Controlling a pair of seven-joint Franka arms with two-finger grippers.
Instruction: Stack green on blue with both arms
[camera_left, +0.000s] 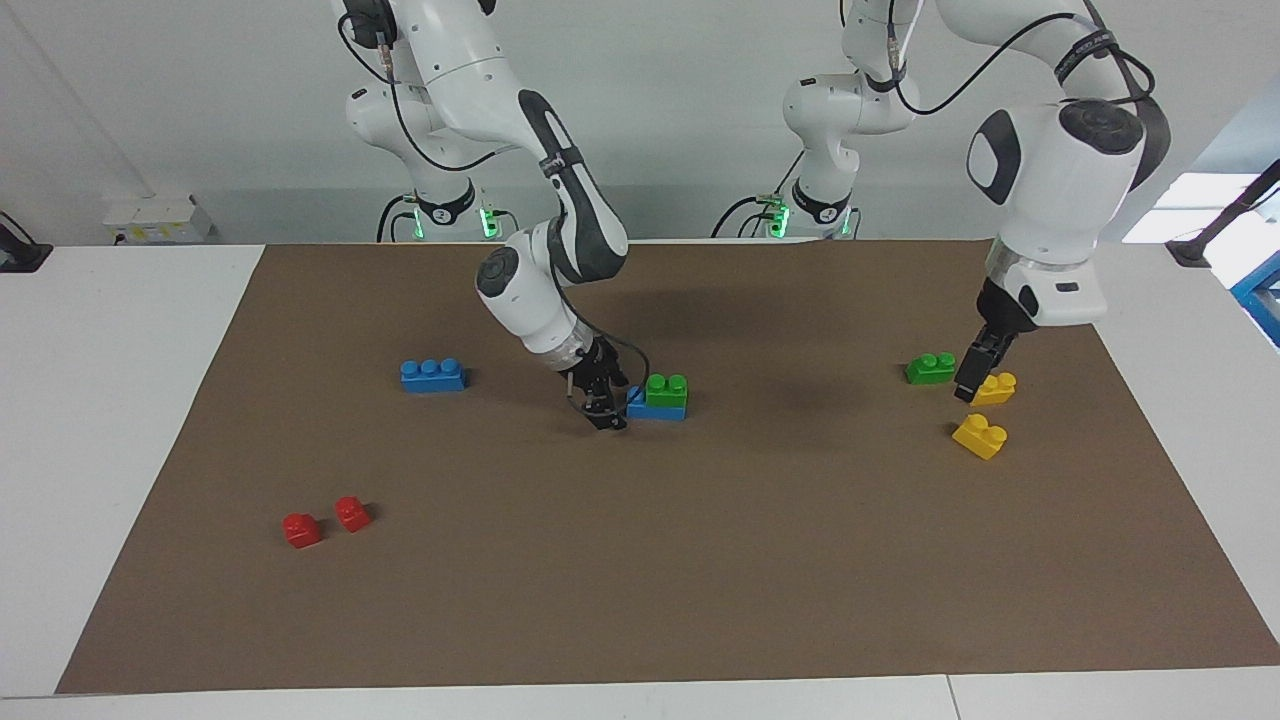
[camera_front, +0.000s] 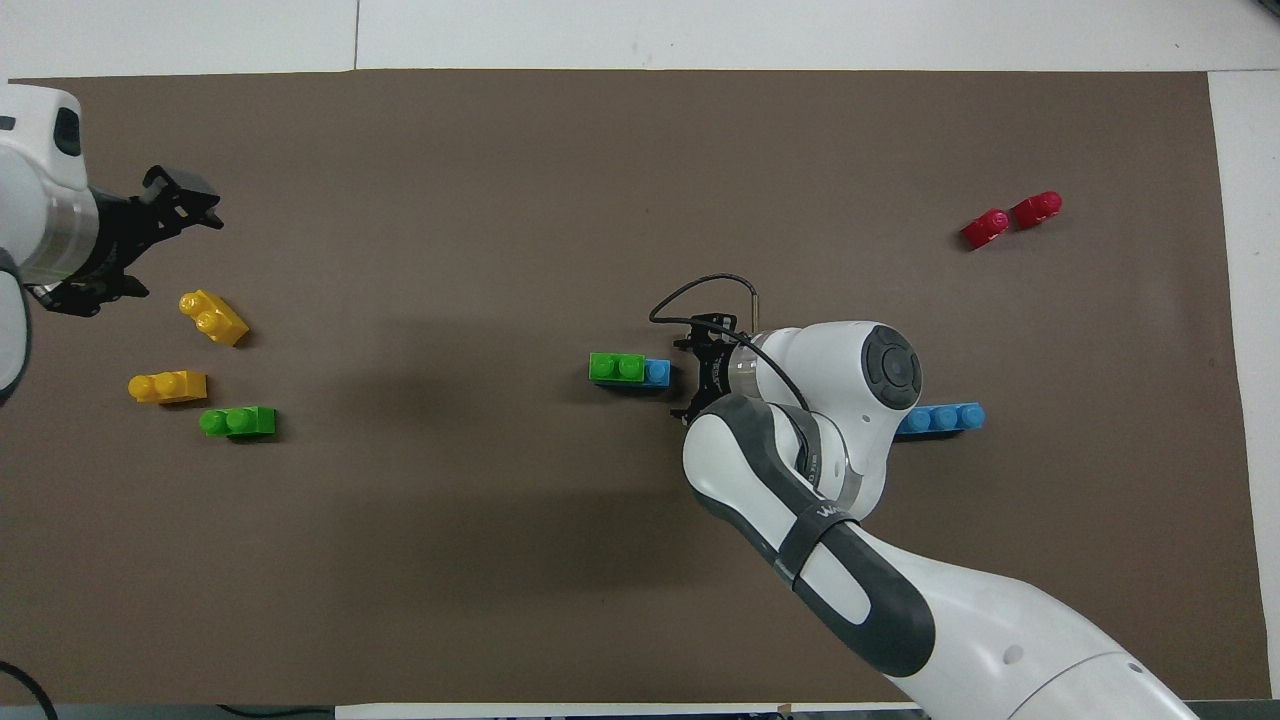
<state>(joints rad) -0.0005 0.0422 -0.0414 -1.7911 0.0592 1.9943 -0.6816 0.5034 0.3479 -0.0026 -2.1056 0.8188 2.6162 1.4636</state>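
Note:
One green brick (camera_left: 667, 388) (camera_front: 617, 367) sits on a blue brick (camera_left: 655, 408) (camera_front: 657, 373) at the middle of the mat, and one blue stud is left bare. My right gripper (camera_left: 606, 408) (camera_front: 683, 378) is low at the bare end of that blue brick, open and empty. A second blue brick (camera_left: 432, 375) (camera_front: 945, 417) lies toward the right arm's end, partly hidden by the right arm in the overhead view. A second green brick (camera_left: 930, 368) (camera_front: 238, 421) lies toward the left arm's end. My left gripper (camera_left: 968, 384) (camera_front: 190, 200) hangs open and empty over the mat beside it.
Two yellow bricks (camera_left: 995, 388) (camera_left: 980, 436) lie by the second green brick; they also show in the overhead view (camera_front: 167, 386) (camera_front: 213, 317). Two red bricks (camera_left: 301, 530) (camera_left: 352, 513) lie farther from the robots toward the right arm's end. A brown mat (camera_left: 700, 580) covers the table.

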